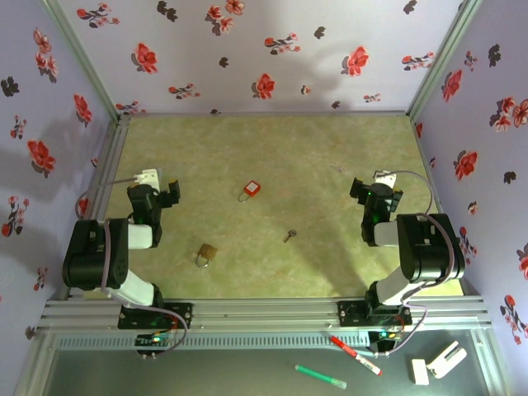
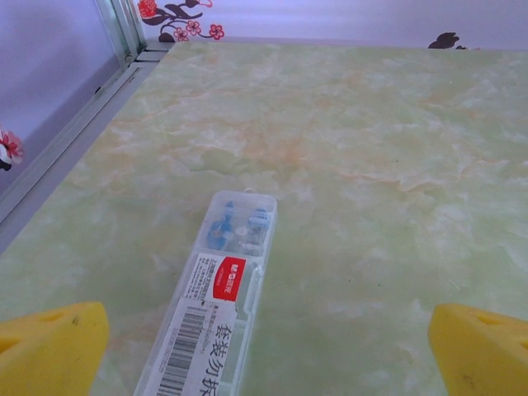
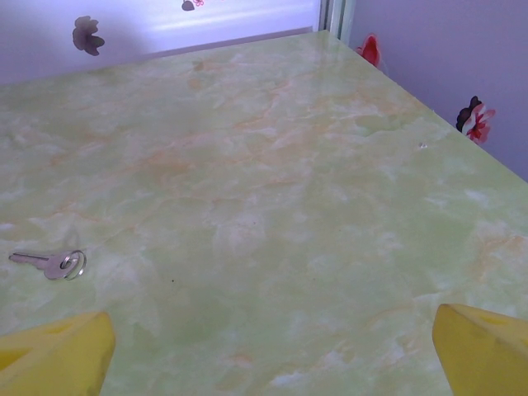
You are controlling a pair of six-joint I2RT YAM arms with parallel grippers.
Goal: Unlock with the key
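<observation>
Top view, nearest edge: a red marker and a green marker lie on the grey ledge in front of the arm bases. On the table, the brass padlock lies nearest, left of centre. The key lies flat a little beyond it and to the right, roughly mid-table. It is well apart from both padlocks and untouched by either arm. The red padlock lies further back, left of the key. The left gripper and the right gripper sit at about the red padlock's depth, one on each side, apart from the padlocks and the key.

Right wrist view: the right gripper has its yellow fingers spread wide and holds nothing. The key, with a ring through its head, lies on the table just beyond the left-hand finger, blade pointing left.

Left wrist view: the left gripper is likewise spread wide, with its fingers at the lower corners. A clear case with a red label and a barcode lies on the table between them, touching neither.
</observation>
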